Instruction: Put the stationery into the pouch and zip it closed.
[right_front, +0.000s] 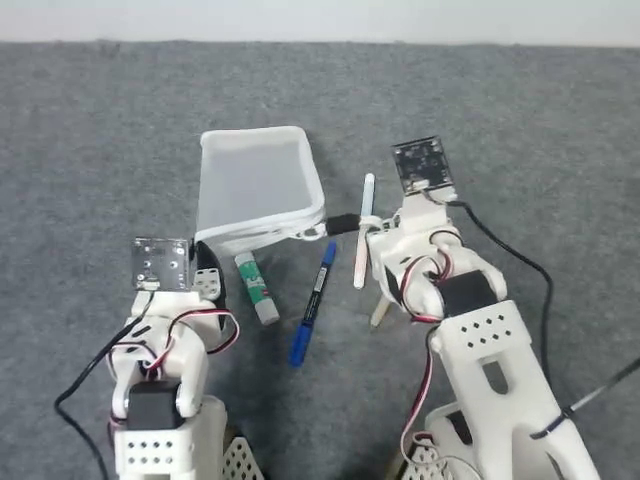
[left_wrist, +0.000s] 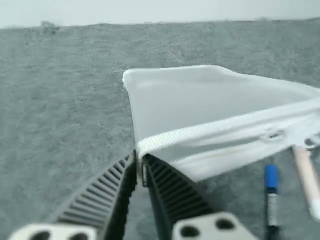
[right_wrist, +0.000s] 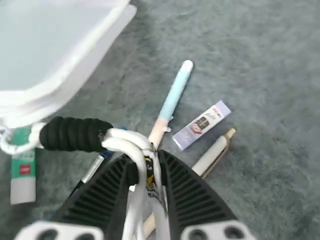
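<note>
A white translucent pouch (right_front: 255, 190) lies on the grey mat with its zip edge facing the arms. My left gripper (right_front: 207, 268) is shut on the pouch's near corner (left_wrist: 140, 150) at the end of the zip (left_wrist: 225, 125). My right gripper (right_front: 368, 232) is shut on the white cord loop of the zip pull, whose black part is joined to the pouch's zip slider. On the mat lie a green glue stick (right_front: 256, 288), a blue marker (right_front: 313, 303), a pale blue pen (right_wrist: 175, 92), a beige pen (right_wrist: 212, 152) and a small purple box (right_wrist: 202, 125).
Grey carpet-like mat (right_front: 520, 120) covers the whole table, with open room to the far left and right. The right arm's black cable (right_front: 520, 265) trails along its outer side.
</note>
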